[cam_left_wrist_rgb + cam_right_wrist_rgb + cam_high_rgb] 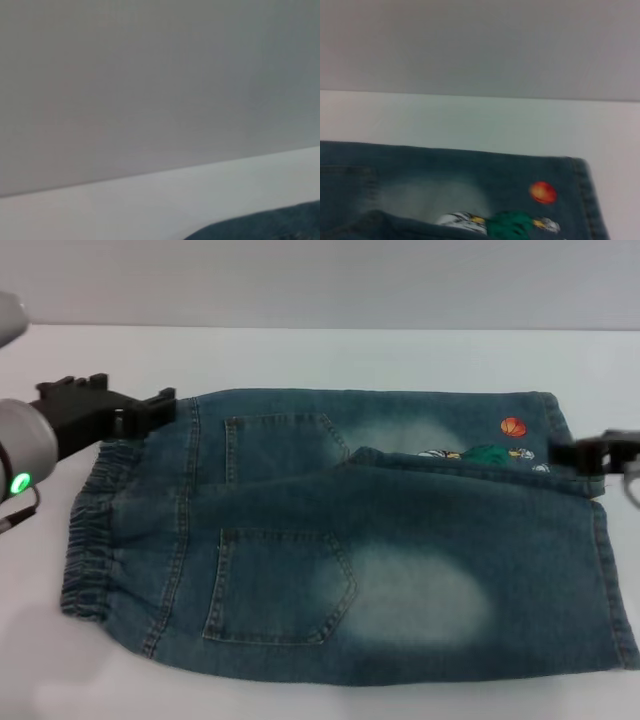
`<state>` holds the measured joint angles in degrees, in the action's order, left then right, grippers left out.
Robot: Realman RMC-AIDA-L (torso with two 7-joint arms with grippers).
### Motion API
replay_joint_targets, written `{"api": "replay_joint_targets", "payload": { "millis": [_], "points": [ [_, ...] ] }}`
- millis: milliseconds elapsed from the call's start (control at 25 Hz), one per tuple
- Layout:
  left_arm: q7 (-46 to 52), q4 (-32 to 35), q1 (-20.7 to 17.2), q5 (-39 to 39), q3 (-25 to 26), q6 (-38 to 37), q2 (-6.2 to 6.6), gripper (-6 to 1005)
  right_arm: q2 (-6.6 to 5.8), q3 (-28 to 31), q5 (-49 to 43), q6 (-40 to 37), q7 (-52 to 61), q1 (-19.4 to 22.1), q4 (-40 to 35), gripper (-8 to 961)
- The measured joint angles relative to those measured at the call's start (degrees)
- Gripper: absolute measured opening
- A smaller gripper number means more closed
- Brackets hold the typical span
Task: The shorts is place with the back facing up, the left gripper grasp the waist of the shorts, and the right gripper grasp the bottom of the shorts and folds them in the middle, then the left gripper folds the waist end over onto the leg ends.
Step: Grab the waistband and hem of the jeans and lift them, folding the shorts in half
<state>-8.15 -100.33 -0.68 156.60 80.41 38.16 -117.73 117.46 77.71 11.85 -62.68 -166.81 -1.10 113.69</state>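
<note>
The shorts (350, 540) lie flat across the middle of the frame. The left gripper (150, 412), at upper left, hovers above the far corner of the waist (92, 530); I cannot tell its opening. The right gripper (590, 453), at the right edge, reaches the leg ends (600, 540), partly cut off, its grip unclear.

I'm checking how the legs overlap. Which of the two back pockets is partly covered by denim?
The far pocket, nearer the left claw: the near leg's fold laps over its lower corner. The near pocket on the shorts lies fully exposed.
</note>
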Motion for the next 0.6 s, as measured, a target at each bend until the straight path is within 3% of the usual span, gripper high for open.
{"api": "replay_joint_targets", "payload": {
  "millis": [120, 280, 600],
  "points": [
    [0.1, -1.2, 0.5, 0.0, 2.8, 5.3, -0.02, 787, 0.07, 2.5, 0.1, -2.3, 0.3, 0.8, 3.1, 588],
    [0.3, -3.9, -0.1, 0.2, 4.9, 9.6, -0.1, 787, -0.86, 7.3, 5.3, -10.0, 0.0, -1.3, 3.2, 587],
    [1.3, -3.8, 0.9, 1.2, 9.9, 18.3, -0.13, 787, 0.9, 10.5, 4.5, -11.9, 1.7, 0.4, 2.2, 586]
  ]
}}
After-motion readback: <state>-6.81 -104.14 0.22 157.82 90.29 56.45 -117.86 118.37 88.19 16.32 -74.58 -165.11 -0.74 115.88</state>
